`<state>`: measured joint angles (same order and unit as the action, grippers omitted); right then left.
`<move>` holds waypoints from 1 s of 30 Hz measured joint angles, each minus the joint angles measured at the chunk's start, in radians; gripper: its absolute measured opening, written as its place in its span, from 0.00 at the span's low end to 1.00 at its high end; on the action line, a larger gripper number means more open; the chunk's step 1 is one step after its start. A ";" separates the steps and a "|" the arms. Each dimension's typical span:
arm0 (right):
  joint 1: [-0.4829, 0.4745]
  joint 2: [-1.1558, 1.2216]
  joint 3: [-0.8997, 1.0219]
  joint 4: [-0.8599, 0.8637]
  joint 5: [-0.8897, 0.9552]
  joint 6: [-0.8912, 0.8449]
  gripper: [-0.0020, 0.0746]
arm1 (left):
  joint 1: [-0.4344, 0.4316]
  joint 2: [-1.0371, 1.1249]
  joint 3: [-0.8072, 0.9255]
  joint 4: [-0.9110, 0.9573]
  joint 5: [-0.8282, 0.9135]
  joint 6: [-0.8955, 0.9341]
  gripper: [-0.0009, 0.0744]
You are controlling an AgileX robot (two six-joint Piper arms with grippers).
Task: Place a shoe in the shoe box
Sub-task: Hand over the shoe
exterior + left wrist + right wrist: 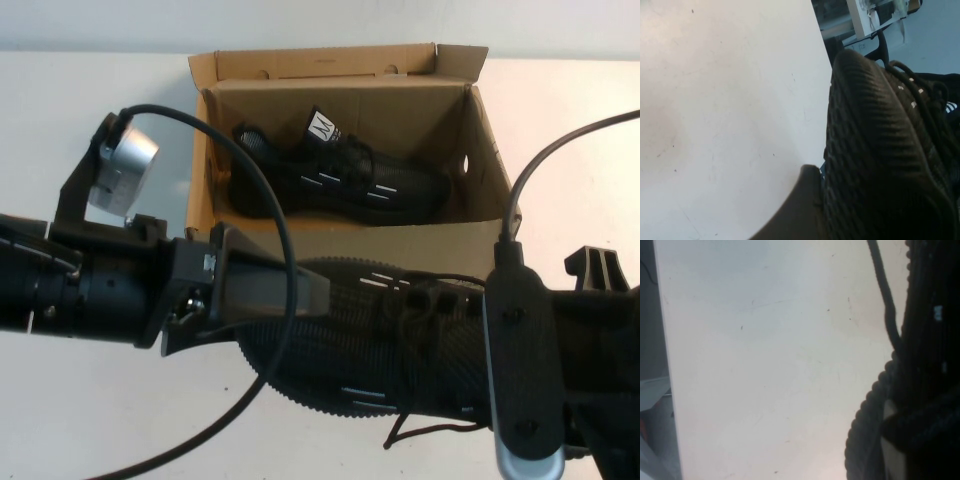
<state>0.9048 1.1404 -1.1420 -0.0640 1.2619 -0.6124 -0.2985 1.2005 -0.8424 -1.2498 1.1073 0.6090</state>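
High view: the shoe box (478,232) occupies the upper centre of the frame, standing open on the white table (100,420) with its lid flap raised at the back edge. A second sneaker (340,180) lies on its side inside the box, its white tongue label facing up. The shoe (400,340) sits in the lower centre of the frame, outside the box and just in front of the box's front wall, lifted between the two arms. The left gripper (285,290) enters from the lower left of the frame; its dark fingers are open at the toe end of the shoe. The right gripper (520,370) is at the lower right of the frame, over the heel end of the shoe; its finger spacing cannot be determined here. Loose laces (420,432) trail from the shoe toward the bottom edge. Left wrist view: the shoe (880,150) fills the right half of the frame, with mesh upper and laces visible; one finger (795,210) is next to it at the bottom centre, and bare table (725,100) covers the left half. Right wrist view: the ribbed sole edge of the shoe (920,390) runs down the right side of the frame, with a lace (885,295) hanging at the upper right above the table (765,365); the gripper fingers cannot be identified here.
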 joint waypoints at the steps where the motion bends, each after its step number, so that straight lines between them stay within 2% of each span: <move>1: 0.000 0.000 0.000 0.000 0.000 0.000 0.05 | 0.000 0.000 0.000 0.000 0.000 0.000 0.90; 4: 0.000 0.000 0.000 0.000 0.000 0.000 0.05 | 0.000 0.000 0.000 0.000 0.000 0.000 0.83; 9: 0.000 0.000 0.000 0.000 0.000 0.000 0.05 | 0.000 0.000 0.000 0.000 0.002 0.000 0.57; 12: 0.000 -0.002 0.000 -0.002 0.009 0.000 0.05 | 0.000 0.009 0.000 0.002 0.008 0.000 0.46; 18: 0.000 -0.004 0.000 -0.003 0.018 0.000 0.05 | 0.000 0.035 0.000 0.006 0.019 0.000 0.38; 23: 0.000 -0.006 0.000 -0.003 0.017 0.000 0.05 | 0.000 0.039 0.000 0.013 0.019 0.009 0.23; 30: 0.000 -0.006 0.000 -0.003 0.017 0.010 0.05 | 0.000 0.039 0.000 0.015 0.019 0.018 0.23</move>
<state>0.9048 1.1347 -1.1420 -0.0673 1.2793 -0.6028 -0.2985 1.2396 -0.8424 -1.2345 1.1266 0.6269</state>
